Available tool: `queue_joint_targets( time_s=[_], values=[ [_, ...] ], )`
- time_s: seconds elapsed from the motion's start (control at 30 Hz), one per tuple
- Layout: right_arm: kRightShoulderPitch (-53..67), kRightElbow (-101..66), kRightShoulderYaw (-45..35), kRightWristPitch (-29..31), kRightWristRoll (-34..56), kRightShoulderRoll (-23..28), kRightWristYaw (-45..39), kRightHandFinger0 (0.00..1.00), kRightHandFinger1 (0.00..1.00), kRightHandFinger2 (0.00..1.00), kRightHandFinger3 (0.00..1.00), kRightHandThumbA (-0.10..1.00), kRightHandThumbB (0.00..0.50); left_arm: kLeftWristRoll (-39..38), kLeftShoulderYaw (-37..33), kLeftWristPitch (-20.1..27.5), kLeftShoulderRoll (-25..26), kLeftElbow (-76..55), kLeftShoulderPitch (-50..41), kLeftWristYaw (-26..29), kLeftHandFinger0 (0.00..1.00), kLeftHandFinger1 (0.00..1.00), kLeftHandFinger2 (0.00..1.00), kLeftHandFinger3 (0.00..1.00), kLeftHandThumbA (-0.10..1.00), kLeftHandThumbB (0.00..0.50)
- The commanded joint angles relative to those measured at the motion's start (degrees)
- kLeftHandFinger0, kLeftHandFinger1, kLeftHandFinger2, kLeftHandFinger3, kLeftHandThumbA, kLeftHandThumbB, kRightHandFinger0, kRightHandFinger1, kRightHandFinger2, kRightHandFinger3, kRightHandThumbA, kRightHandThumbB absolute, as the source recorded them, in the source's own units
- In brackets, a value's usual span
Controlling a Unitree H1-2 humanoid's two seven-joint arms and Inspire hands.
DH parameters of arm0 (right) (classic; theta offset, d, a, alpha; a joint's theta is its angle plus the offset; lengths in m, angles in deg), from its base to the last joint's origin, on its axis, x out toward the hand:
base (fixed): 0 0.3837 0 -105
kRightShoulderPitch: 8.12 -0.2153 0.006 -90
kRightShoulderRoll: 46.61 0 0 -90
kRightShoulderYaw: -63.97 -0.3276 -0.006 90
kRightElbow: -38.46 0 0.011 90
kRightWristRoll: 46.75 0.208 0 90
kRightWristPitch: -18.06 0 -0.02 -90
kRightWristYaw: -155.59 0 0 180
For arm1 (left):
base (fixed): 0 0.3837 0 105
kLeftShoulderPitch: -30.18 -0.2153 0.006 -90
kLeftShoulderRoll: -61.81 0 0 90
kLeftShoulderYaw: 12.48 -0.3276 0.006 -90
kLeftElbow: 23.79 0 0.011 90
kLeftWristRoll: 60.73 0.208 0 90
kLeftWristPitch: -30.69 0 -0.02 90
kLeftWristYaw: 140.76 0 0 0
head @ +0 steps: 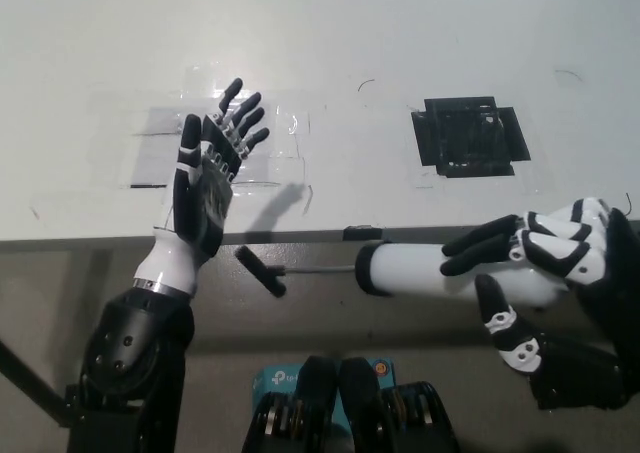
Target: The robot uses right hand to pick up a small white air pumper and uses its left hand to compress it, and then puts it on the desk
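- Head view, pump [440, 269]: white barrel with a black collar at its left end, held level in the air off the near edge of the surface [320, 43], not resting on it.
- Head view, rod [318, 269]: thin metal shaft reaching left from the collar, fully drawn out as far as can be seen, ending in a short black handle [260, 271].
- Head view, right hand [545, 273]: black with white segments, at the right, fingers wrapped over the barrel's right half and the thumb under it; closed on the pump.
- Head view, left hand [207, 178]: white wrist, dark palm, raised with fingers spread and holding nothing. It stands just left of and above the handle, near it but apart; no contact shows.
- Head view, surface: white; a black square patch [468, 136] at far right and a clear taped sheet [275, 138] at far left, partly behind the left hand.
- Progress, judged: pick-up done, pump lifted in the right hand. Compression not yet begun, since the rod is out and the left hand is off the handle. Left to do: meet the handle, push the rod into the barrel, set the pump down on the surface.
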Motion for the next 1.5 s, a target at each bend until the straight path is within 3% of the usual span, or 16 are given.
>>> queue_joint_targets(
  time_s=[0.0,0.13,0.2,0.4,0.67,0.83,1.2,1.33,1.47],
  values=[
    [-2.8,-2.4,-1.5,0.9,1.5,-0.9,0.5,0.0,0.06,0.5,0.54,-0.1,0.13,-3.2,0.0,0.8,-0.1,0.7,2.0,-2.9,1.0,1.0,1.0,1.0,1.0,0.224],
    [-3.8,-2.9,-2.0,0.9,1.9,-1.4,0.4,0.0,0.0,0.45,0.48,-0.1,0.127,-5.0,0.1,0.3,-0.1,0.9,0.4,-4.0,1.0,1.0,1.0,1.0,1.0,0.246],
    [-4.2,-3.2,-2.4,0.6,2.4,-1.4,0.3,0.0,0.0,0.45,0.48,-0.1,0.132,-6.3,0.2,0.9,0.2,1.4,-0.4,-5.5,1.0,1.0,1.0,1.0,1.0,0.227],
    [-5.4,-3.7,-3.8,0.4,2.8,-2.4,1.5,0.0,0.0,0.42,0.47,-0.1,0.111,-11.8,1.0,-1.7,-0.1,0.8,-2.9,-8.0,1.0,1.0,1.0,1.0,1.0,0.235],
    [-6.7,-2.5,-3.9,1.3,1.3,-6.3,2.0,0.0,0.0,0.42,0.5,-0.1,0.111,-12.3,-0.5,-1.3,-0.6,-1.7,-5.3,-9.3,1.0,1.0,1.0,1.0,1.0,0.244],
    [-6.4,-1.8,-4.7,1.8,0.2,-9.1,2.8,0.0,0.03,0.47,0.56,-0.1,0.114,-12.5,-0.8,-1.7,-1.1,-2.8,-7.2,-9.1,1.0,1.0,1.0,1.0,1.0,0.238],
    [-5.3,1.1,-6.7,5.4,-0.3,-14.5,6.8,0.0,0.06,0.53,0.59,-0.1,0.116,-13.0,-1.5,-2.4,-3.5,-6.1,-9.6,-8.0,1.0,1.0,1.0,1.0,1.0,0.229],
    [-4.7,1.7,-7.3,6.2,-1.0,-16.0,7.8,0.0,0.05,0.52,0.6,-0.1,0.115,-14.1,-1.9,-4.2,-4.5,-7.4,-11.4,-7.9,1.0,1.0,1.0,1.0,1.0,0.24],
    [-5.0,1.8,-7.8,6.1,-1.4,-17.5,8.8,0.0,0.01,0.48,0.59,-0.1,0.124,-15.3,-1.9,-6.8,-7.1,-7.1,-13.2,-6.6,1.0,1.0,1.0,1.0,1.0,0.212]
  ],
)
